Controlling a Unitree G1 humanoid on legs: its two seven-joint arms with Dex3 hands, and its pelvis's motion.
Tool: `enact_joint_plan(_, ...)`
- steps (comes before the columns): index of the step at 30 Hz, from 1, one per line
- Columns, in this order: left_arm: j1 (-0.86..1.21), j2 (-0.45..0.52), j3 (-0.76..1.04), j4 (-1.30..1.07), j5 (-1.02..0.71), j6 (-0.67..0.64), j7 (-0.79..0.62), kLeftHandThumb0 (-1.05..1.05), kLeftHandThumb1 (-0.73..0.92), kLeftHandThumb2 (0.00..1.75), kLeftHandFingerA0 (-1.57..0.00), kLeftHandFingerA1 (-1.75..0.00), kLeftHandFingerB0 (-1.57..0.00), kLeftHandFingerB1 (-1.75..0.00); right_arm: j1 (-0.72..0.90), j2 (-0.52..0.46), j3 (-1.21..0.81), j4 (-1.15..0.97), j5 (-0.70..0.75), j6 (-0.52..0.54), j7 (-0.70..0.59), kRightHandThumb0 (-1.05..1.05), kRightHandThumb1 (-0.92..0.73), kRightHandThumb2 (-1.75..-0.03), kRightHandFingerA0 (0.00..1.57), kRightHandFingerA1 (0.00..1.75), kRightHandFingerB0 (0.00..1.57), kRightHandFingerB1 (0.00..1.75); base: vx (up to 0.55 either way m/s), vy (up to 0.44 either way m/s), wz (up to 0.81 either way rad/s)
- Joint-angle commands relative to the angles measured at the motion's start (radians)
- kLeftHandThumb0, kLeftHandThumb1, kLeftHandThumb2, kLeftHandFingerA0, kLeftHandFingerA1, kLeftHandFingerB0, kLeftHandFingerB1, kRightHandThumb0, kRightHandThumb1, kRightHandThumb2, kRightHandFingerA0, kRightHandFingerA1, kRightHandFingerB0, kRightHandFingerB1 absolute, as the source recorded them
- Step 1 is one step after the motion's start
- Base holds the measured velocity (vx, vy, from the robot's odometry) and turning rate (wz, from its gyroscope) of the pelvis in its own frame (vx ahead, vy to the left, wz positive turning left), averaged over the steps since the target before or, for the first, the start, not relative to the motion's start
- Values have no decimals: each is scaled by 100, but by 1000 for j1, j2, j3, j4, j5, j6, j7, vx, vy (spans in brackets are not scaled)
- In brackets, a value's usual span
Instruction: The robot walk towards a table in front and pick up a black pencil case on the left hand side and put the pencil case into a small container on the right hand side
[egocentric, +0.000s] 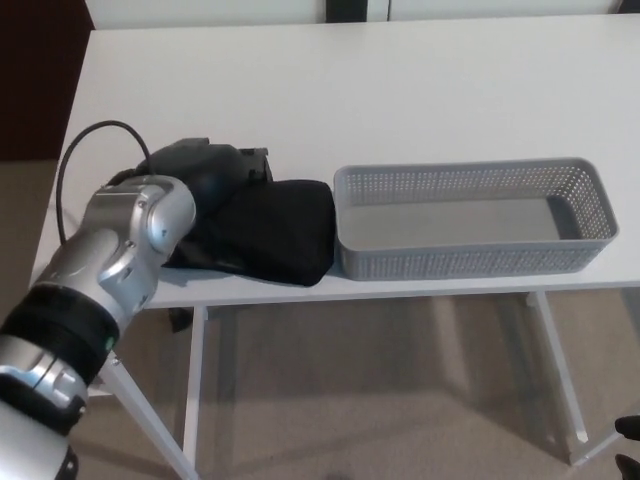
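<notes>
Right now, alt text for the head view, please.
The robot's left hand covers the left end of a black pencil case at a white table's front edge; an empty grey perforated basket sits just right of it. Only the right hand's fingertips show, at the bottom right corner.

Pencil case (275, 230): blk matt cloth. Container (470, 262), R of it: grey perf. plastic. Table (400, 90) beneath: white, smooth, matt.

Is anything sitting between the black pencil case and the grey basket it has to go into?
Nothing visible does. The black fabric pencil case lies right beside the grey perforated plastic basket on the white table. Only the basket's own left wall separates them, so the case would likely need lifting over it.
</notes>
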Motion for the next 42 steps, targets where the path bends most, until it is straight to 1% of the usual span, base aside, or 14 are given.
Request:
enact_joint_plan(1,23,29,37,-15,-17,-41,51,-36,68,86,-89,-136,-63,-119,3,-15,-6,-10,12,20,-4,-26,-46,-54,94,61,86,56,0,0,0)
enact_joint_plan(2,24,41,45,-24,-19,-50,47,-17,84,55,-66,-175,-46,-153,0,-16,-6,-10,12,19,-2,-27,-47,-54,95,61,86,56,0,0,0)
enact_joint_plan(9,48,164,122,-155,-38,-48,-23,-13,82,59,-69,-167,-55,-136,-3,-26,-3,-9,9,17,7,-28,-46,-54,93,59,85,56,0,0,0)
enact_joint_plan(19,15,174,155,-239,-60,-16,-78,-18,81,50,-62,-173,-46,-141,3,-31,3,-2,5,14,5,-27,-46,-54,94,60,85,56,0,0,0)
enact_joint_plan(22,-9,116,147,-294,-69,20,-102,-15,82,58,-63,-166,-47,-136,5,-32,3,-3,5,21,2,-26,-46,-54,94,60,85,55,0,0,0)
enact_joint_plan(23,-14,94,145,-313,-71,33,-108,-31,68,86,-88,-134,-66,-115,3,-30,4,0,4,19,0,-26,-46,-54,93,60,85,56,0,0,0)
enact_joint_plan(24,-16,84,143,-322,-69,42,-112,-31,68,86,-88,-134,-66,-115,1,-29,4,2,4,17,-1,-26,-46,-54,93,60,85,56,0,0,0)
enact_joint_plan(25,-35,32,121,-345,-55,63,-115,-22,80,58,-60,-169,-51,-127,-1,-27,8,4,-1,20,-7,-26,-46,-54,93,60,85,55,0,0,0)
enact_joint_plan(27,-42,0,113,-358,-53,75,-116,-23,78,59,-62,-167,-59,-112,1,-27,9,3,-1,18,-7,-26,-46,-54,94,60,85,55,0,0,0)
enact_joint_plan(29,-51,-47,96,-374,-52,65,-107,-21,79,54,-64,-170,-43,-145,5,-27,8,0,3,17,-6,-27,-46,-54,96,61,86,56,0,0,0)
enact_joint_plan(32,-73,-125,79,-409,-61,116,-138,-21,81,59,-60,-165,-54,-124,8,-26,12,-2,-1,14,-7,-27,-46,-54,97,62,87,56,0,0,0)
enact_joint_plan(34,-93,-210,83,-419,-99,154,-146,-14,84,57,-66,-171,-46,-142,9,-29,20,1,-9,12,-7,-30,-48,-55,96,61,88,57,0,0,0)
enact_joint_plan(36,-108,-263,89,-409,-117,166,-145,-14,83,61,-63,-165,-54,-126,8,-33,24,5,-12,8,-7,-29,-48,-55,95,60,89,56,0,0,0)
enact_joint_plan(42,-163,-454,152,-351,-193,313,-133,-17,79,73,-98,-129,-72,-115,-1,-29,17,16,-1,-2,-6,-29,-46,-54,100,63,91,57,0,0,0)
